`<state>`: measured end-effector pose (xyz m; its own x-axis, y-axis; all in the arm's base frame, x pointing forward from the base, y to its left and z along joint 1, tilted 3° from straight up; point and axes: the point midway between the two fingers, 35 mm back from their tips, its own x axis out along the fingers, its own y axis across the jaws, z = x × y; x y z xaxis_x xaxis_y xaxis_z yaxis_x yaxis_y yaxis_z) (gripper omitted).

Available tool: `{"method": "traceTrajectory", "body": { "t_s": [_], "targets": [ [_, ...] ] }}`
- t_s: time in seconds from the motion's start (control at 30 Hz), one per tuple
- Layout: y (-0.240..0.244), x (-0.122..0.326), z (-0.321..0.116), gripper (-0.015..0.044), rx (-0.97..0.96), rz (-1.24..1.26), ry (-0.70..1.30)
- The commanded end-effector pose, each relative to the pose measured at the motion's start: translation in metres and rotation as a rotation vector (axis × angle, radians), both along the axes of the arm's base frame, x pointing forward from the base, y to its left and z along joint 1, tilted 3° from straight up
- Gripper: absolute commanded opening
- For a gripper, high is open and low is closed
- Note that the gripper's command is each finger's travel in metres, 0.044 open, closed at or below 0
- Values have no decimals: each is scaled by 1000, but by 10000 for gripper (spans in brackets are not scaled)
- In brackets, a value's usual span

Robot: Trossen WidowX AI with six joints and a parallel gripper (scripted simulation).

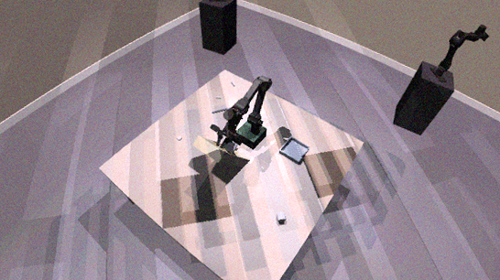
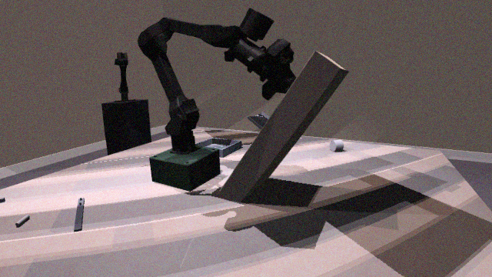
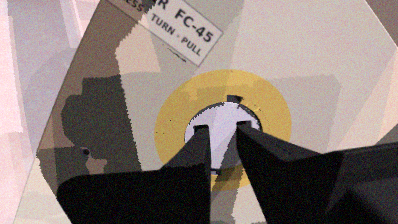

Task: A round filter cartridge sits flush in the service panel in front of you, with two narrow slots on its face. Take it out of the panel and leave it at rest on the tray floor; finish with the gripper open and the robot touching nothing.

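Observation:
The round pale filter cartridge point(image 3: 222, 114) sits in its hole in the tilted service panel point(image 3: 300, 45) point(image 2: 284, 127), inside a yellow ring point(image 3: 172, 117). Whether it stands slightly proud of the face cannot be told. My gripper point(image 3: 220, 130) point(image 1: 226, 145) is shut on the cartridge, with a fingertip in each of its two slots and the strip between them gripped. In the exterior view the panel hides the cartridge and the fingertips. The blue-grey tray point(image 1: 290, 158) point(image 2: 231, 148) lies on the table beyond the robot's green base, away from the gripper.
The green base block point(image 2: 184, 167) stands close to the panel's foot. A white cylinder point(image 2: 337, 145) point(image 1: 281, 218) lies beyond the panel. A dark bar point(image 2: 79, 215) point(image 1: 220, 110) and a small rod point(image 2: 22, 221) lie on the other side. Two other arms stand on black pedestals off the table.

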<state>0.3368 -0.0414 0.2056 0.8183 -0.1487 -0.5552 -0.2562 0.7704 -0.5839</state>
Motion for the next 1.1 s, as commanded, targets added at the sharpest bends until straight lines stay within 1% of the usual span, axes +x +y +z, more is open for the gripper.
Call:
{"method": "traceTrajectory", "body": {
  "t_s": [0.0, 0.17, 1.07],
  "targets": [
    [-1, 0, 0, 0, -5, 0, -1],
    [-1, 2, -1, 0, -110, 74, 18],
    [-1, 4, -2, 0, -876, 594, 157]
  ]
}}
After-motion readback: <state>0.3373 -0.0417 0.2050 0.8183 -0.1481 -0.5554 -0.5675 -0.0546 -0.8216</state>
